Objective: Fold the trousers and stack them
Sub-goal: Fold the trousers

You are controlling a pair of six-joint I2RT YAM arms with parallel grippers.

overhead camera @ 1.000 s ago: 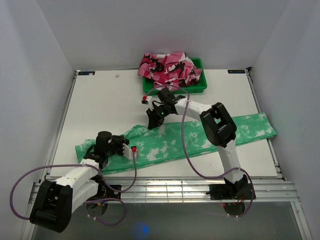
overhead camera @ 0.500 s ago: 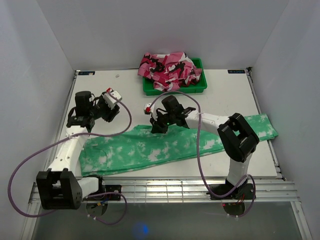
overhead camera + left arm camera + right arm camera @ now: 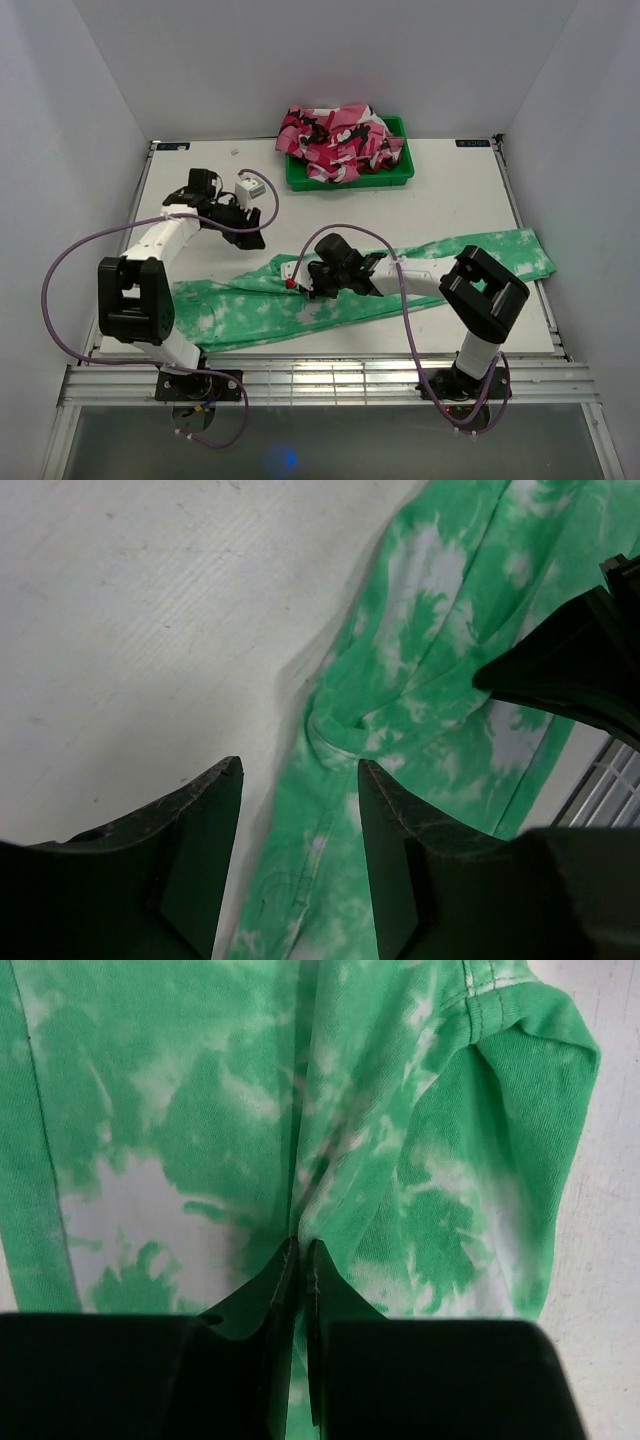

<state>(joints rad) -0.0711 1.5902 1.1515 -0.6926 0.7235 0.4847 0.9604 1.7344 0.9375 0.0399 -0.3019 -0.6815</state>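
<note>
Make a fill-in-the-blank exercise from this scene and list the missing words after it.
1. The right hand is ___ on the soft green-and-white tie-dye cloth trousers.
2. The left hand hovers over the trousers' edge with its fingers ___, gripping nothing.
3. The pink camouflage cloth is heaped in a rectangular plastic bin whose colour is ___.

Missing words: shut; open; green.

Left claw point(image 3: 248, 237) now off the trousers point(image 3: 480, 256)
</note>
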